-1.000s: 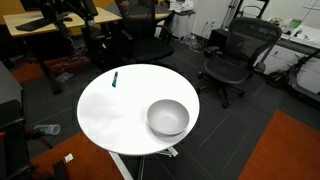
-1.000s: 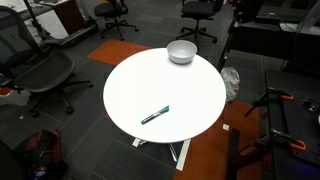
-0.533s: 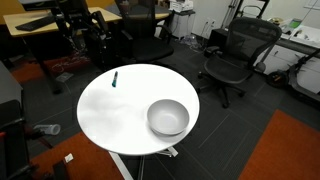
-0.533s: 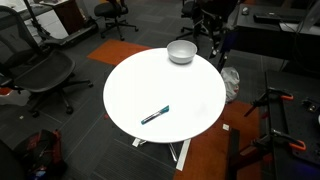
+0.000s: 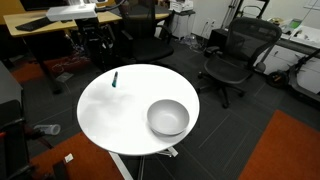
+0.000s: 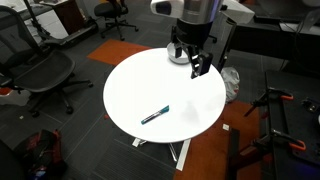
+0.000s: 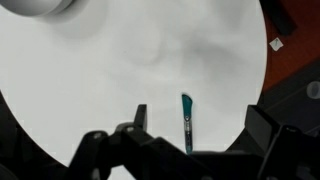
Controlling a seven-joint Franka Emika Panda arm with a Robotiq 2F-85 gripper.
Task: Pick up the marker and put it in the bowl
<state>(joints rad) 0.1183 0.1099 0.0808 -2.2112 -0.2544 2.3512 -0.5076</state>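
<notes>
- A round white table (image 5: 120, 105) stands in an office, with a black mesh office chair (image 5: 238, 50) behind it.
- The small thin dark teal-blue marker (image 5: 115, 78) lies flat near the table's edge. It is well apart from the round, deep light grey bowl (image 5: 168, 117) on the opposite side. Neither has moved in the last second.
- What has changed is the robot. A second ago the arm was higher and a little to the side. Now the white robot arm (image 5: 75, 10) has come down, and its black two-fingered gripper (image 6: 192, 62) hangs above the table roughly over the marker, hiding most of the bowl in that exterior view.
- The gripper's fingers are spread wide apart and hold nothing.
- In the wrist view, the marker (image 7: 187, 122) lies on the white surface below, roughly between the two dark fingers. A sliver of the bowl (image 7: 40, 5) shows at the top corner.
- Judgement: this is the start of the approach. The marker is untouched, so the gripper has to descend to it before any grasp.
</notes>
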